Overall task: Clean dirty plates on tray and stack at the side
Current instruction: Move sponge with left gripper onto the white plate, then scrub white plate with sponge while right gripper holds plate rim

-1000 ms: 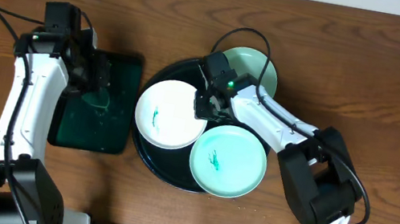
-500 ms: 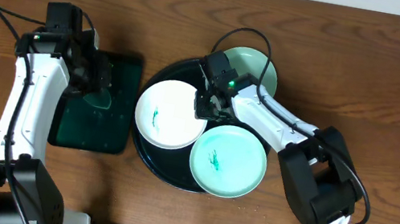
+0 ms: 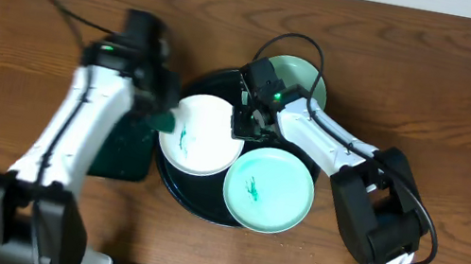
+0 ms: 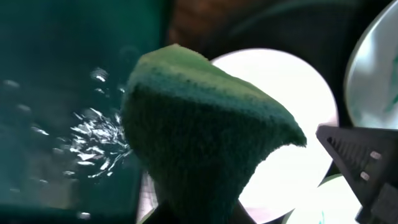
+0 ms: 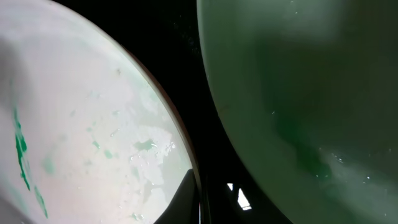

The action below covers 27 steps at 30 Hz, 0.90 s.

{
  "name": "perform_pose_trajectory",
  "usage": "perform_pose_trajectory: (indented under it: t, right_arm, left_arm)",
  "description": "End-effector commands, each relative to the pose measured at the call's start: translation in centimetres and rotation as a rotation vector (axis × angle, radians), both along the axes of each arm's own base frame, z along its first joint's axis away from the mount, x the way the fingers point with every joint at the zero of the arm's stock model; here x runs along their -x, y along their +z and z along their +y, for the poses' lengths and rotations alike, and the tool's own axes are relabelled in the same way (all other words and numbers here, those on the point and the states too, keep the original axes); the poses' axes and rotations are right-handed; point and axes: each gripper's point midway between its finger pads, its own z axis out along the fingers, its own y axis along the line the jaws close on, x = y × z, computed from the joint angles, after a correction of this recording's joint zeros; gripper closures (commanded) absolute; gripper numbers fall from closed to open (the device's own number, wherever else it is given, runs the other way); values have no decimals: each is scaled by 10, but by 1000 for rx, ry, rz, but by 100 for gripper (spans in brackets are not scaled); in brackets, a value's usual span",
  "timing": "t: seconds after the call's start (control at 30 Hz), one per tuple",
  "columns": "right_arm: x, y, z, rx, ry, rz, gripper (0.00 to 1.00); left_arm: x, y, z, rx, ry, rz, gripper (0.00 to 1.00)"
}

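The black tray (image 3: pixel 196 204) holds a white plate (image 3: pixel 200 141) with a green smear and a turquoise plate (image 3: pixel 268 193) with a green smear. A second turquoise plate (image 3: pixel 302 78) lies at the tray's back edge. My left gripper (image 3: pixel 161 118) is shut on a green sponge (image 4: pixel 205 137) and holds it just above the white plate's (image 4: pixel 292 93) left rim. My right gripper (image 3: pixel 246 124) is shut on the white plate's right rim (image 5: pixel 81 124); its fingertips (image 5: pixel 200 202) pinch the edge beside the back turquoise plate (image 5: pixel 311 93).
A wet rectangular dark-green tray (image 3: pixel 121 156) lies left of the black tray and also shows in the left wrist view (image 4: pixel 62 93). Bare wood tabletop (image 3: pixel 469 114) lies all around. Cables run from both arms over the table's back.
My left arm has swung right from over the dark-green tray, carrying the sponge to the white plate's left rim. The right gripper and the plates have stayed put.
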Motion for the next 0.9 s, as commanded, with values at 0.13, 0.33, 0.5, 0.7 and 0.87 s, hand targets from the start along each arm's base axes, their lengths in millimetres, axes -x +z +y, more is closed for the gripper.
perform_pose_trajectory:
  t: [0.13, 0.33, 0.5, 0.7, 0.87]
  right_arm:
    - [-2, -6, 1, -4, -1, 16, 99]
    - [-2, -8, -1, -2, -5, 20, 99]
    - [-3, -8, 0, -5, -5, 15, 99]
    - [-3, -7, 0, -6, -5, 14, 99]
    - [-3, -7, 0, -6, -5, 14, 99]
  left_arm:
    - [11, -74, -10, -150, 141, 192, 93]
    - [20, -109, -13, -211, 149, 278, 93]
    - [26, -133, -29, -181, 86, 330, 93]
    - [32, -127, -103, 194, -401, 304, 93]
    - [29, -126, -105, 216, -462, 277, 93]
